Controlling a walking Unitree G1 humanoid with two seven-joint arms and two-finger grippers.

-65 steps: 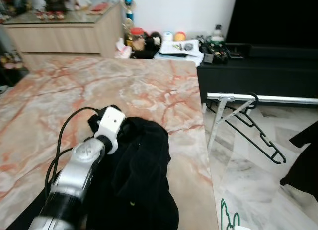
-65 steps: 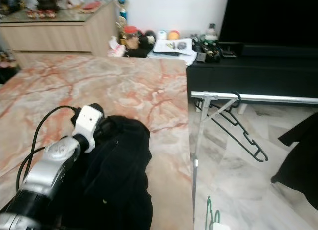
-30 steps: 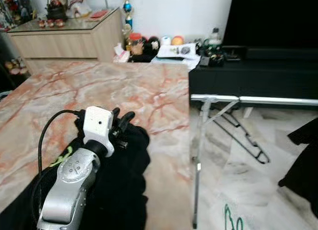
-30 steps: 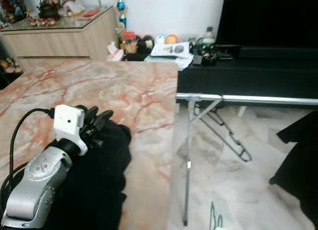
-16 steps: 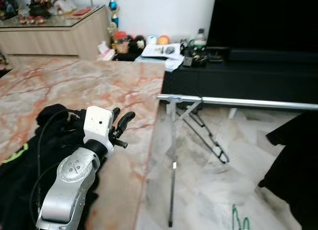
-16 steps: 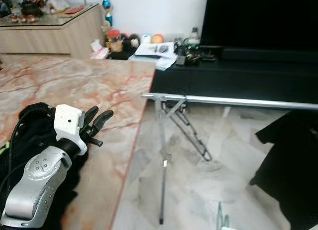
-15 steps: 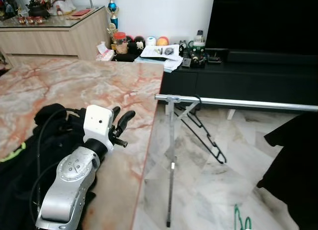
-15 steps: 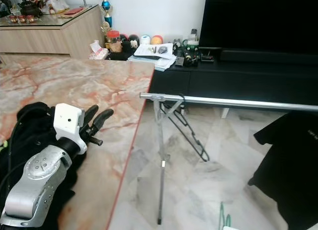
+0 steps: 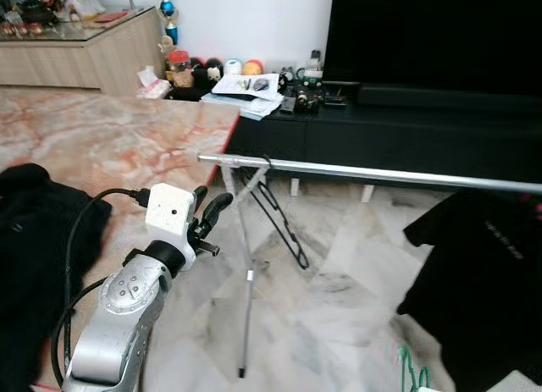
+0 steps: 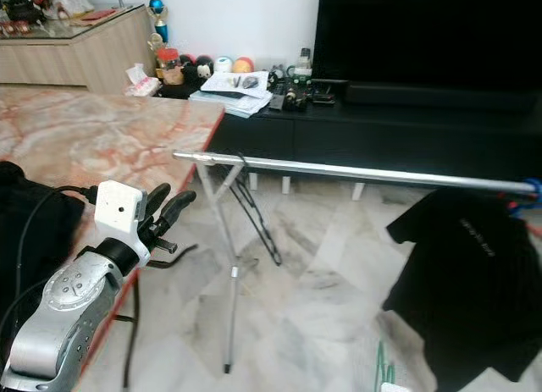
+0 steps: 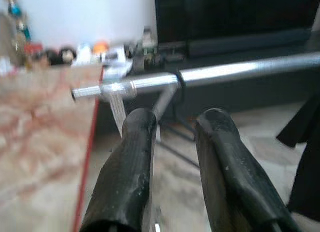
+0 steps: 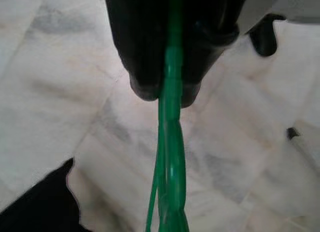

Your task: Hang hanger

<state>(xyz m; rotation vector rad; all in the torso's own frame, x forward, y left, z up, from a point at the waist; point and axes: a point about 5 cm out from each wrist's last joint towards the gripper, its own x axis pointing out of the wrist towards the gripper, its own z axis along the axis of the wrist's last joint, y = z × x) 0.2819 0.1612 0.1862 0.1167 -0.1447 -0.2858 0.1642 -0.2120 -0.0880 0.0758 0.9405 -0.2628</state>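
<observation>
Green hanger [image 12: 170,142] clenched in right claw [image 12: 167,89], left claw [image 11: 172,137] parted and empty, shirt lettering [image 10: 474,237] unreadable.

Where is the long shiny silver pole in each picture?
Left eye view: the long silver metal rail crosses the middle and reaches the right edge.
Right eye view: the rail again runs across the middle.
Left wrist view: it lies across the picture, beyond the left end effector.
Right wrist view: this looks down at the pale floor and a thin green plastic hanger.
Shared landmark: the black wire hanger hooked near the rail's left end.
</observation>
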